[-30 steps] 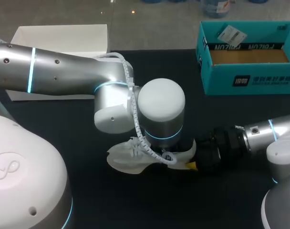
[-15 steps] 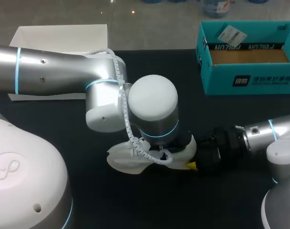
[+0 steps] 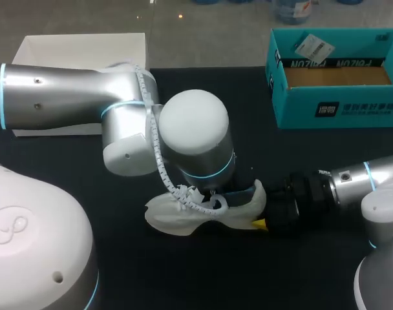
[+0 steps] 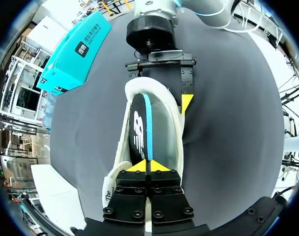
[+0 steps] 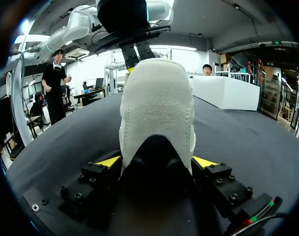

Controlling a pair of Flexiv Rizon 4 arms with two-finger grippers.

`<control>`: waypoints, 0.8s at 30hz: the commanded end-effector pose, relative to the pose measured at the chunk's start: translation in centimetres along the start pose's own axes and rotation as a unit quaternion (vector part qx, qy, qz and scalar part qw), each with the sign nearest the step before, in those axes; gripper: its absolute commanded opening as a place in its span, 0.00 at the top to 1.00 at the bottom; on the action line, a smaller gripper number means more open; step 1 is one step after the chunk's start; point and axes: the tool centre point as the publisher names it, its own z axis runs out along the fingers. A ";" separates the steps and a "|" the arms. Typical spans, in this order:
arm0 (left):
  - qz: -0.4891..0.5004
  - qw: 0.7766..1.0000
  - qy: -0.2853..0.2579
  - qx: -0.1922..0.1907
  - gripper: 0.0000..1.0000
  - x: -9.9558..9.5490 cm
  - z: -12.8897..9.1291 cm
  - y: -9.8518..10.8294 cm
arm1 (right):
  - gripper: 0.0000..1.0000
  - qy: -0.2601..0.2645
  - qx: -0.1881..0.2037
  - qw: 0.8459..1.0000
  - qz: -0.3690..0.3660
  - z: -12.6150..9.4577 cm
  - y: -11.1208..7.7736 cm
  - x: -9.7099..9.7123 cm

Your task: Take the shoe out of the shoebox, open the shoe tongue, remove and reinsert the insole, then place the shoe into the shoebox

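white knit sneaker (image 3: 167, 216): lower middle of head view, on black worktop (image 3: 151, 271) | left jaws: closed on dark blue-edged insole (image 4: 139, 128) in sneaker | right jaws: gripping sneaker heel | teal cardboard shoebox (image 3: 332, 110): upper right

Black table (image 3: 183, 271) carrying a white shoe (image 3: 183, 216), a teal shoebox (image 3: 339, 110) and a white box (image 3: 80, 51).
The shoe lies on its sole on the dark cloth-like top. Its heel is clamped between the fingers of the right gripper (image 5: 157, 160), and its opening is right under the left gripper (image 4: 148, 166), which pinches the edge of the insole (image 4: 139, 132). The shoebox stands open and well apart from both grippers, off to the side of the right one near the table's far edge. The white box sits at the far corner, ahead of the right gripper and past the shoe's toe.
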 end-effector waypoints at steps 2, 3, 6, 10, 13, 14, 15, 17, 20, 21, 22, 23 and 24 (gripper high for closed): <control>-0.004 1.000 0.005 0.015 1.00 0.0 -1.3 1.4 | 1.00 0.000 0.002 1.000 0.000 0.4 -0.6 0.1; -0.004 1.000 0.006 0.017 1.00 0.1 -1.5 1.5 | 1.00 0.000 0.002 1.000 0.000 0.4 -0.6 0.1; -0.004 1.000 0.006 0.022 1.00 0.3 -1.9 1.4 | 1.00 0.000 0.002 1.000 0.000 0.4 -0.6 0.1; -0.002 1.000 0.006 0.024 1.00 0.7 -2.1 0.7 | 1.00 0.000 0.002 1.000 0.000 0.4 -0.6 0.1; 0.003 1.000 0.006 0.027 1.00 1.0 -2.3 -0.1 | 1.00 0.000 0.002 1.000 0.000 0.4 -0.6 0.1; 0.005 1.000 0.007 0.028 1.00 1.0 -2.3 -0.4 | 1.00 0.000 0.002 1.000 0.000 0.4 -0.6 0.1; 0.008 1.000 0.007 0.028 1.00 1.1 -2.4 -0.7 | 1.00 0.000 0.002 1.000 0.000 0.4 -0.6 0.1; 0.014 1.000 0.007 0.027 1.00 1.4 -2.4 -1.4 | 1.00 0.000 0.002 1.000 0.000 0.4 -0.6 0.1; 0.017 0.999 0.006 0.027 1.00 1.5 -2.5 -2.1 | 1.00 0.000 0.002 1.000 0.000 0.4 -0.6 0.1; 0.017 0.999 0.007 0.027 1.00 1.5 -2.6 -2.3 | 1.00 0.000 0.002 1.000 0.000 0.4 -0.6 0.1; 0.016 0.999 0.007 0.028 1.00 1.5 -2.6 -2.5 | 1.00 0.000 0.002 1.000 0.000 0.4 -0.6 0.1; 0.017 0.999 0.007 0.028 1.00 1.5 -2.8 -2.7 | 1.00 0.000 0.002 1.000 0.000 0.4 -0.6 0.1; 0.017 0.999 0.007 0.029 1.00 1.4 -2.9 -3.0 | 1.00 0.000 0.002 1.000 0.000 0.4 -0.6 0.1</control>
